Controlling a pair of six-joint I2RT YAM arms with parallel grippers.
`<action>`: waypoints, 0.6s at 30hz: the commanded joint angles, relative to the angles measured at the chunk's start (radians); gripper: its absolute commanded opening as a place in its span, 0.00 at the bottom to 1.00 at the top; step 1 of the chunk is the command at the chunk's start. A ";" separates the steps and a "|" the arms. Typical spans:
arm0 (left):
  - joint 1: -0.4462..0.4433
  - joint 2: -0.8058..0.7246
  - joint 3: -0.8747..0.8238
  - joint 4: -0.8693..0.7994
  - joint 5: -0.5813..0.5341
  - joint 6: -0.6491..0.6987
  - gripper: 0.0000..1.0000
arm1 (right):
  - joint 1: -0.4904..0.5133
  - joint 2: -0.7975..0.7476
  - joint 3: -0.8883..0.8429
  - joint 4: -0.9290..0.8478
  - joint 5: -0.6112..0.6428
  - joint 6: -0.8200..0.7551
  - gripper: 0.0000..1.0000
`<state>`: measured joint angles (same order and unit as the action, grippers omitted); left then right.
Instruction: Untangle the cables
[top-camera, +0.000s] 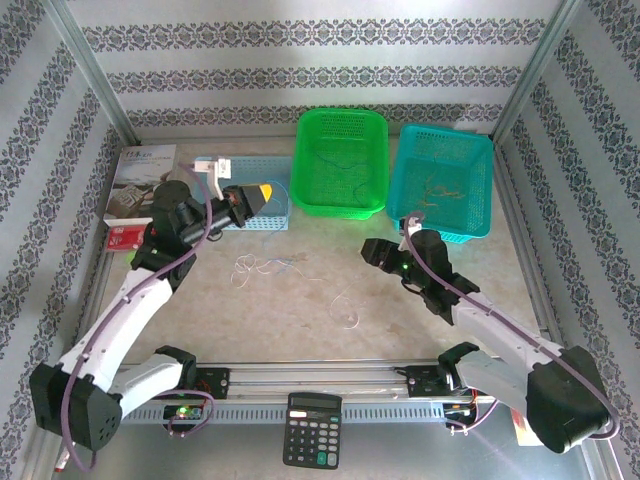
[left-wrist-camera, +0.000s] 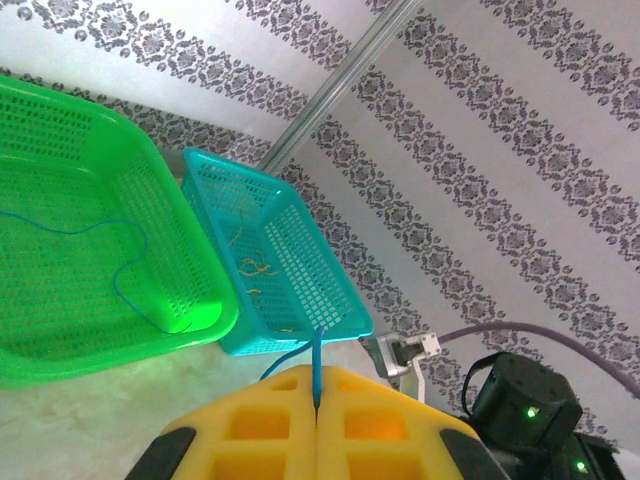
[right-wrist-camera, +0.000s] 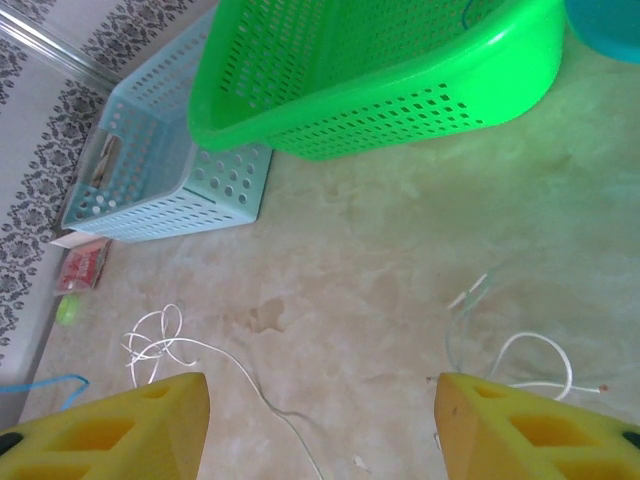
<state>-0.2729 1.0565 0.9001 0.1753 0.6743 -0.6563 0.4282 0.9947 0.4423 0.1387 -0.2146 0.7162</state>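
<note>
My left gripper (top-camera: 262, 196) is raised over the light blue basket (top-camera: 245, 212). Its yellow fingers (left-wrist-camera: 250, 430) are shut on a thin dark blue wire (left-wrist-camera: 316, 362) that sticks up from between them and curls off to the left. On the table lies a tangle of thin white wire (top-camera: 248, 266) (right-wrist-camera: 155, 345), with a white loop (top-camera: 346, 311) (right-wrist-camera: 537, 350) to its right and a pale, almost clear strand (right-wrist-camera: 461, 318) beside that. My right gripper (top-camera: 373, 252) (right-wrist-camera: 320, 405) hangs open above the bare table between them, holding nothing.
The green basket (top-camera: 340, 125) (left-wrist-camera: 90, 330) holds a blue wire (left-wrist-camera: 118, 268). The teal basket (top-camera: 470, 150) (left-wrist-camera: 330, 290) holds yellowish wires (left-wrist-camera: 256, 266). A booklet (top-camera: 140, 168) and a red packet (top-camera: 124, 238) lie at the left. A calculator (top-camera: 312, 428) sits at the near edge.
</note>
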 joint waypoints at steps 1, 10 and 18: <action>0.001 0.046 0.087 0.123 0.027 -0.040 0.00 | 0.009 -0.025 0.006 -0.040 0.030 -0.019 0.61; -0.001 0.290 0.343 0.163 0.004 -0.008 0.00 | 0.009 -0.075 -0.034 -0.078 0.061 -0.017 0.61; -0.001 0.600 0.607 0.232 -0.025 -0.028 0.00 | 0.003 -0.136 -0.059 -0.129 0.080 -0.021 0.61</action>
<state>-0.2733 1.5749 1.4387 0.3252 0.6643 -0.6712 0.4282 0.8822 0.4011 0.0364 -0.1612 0.7071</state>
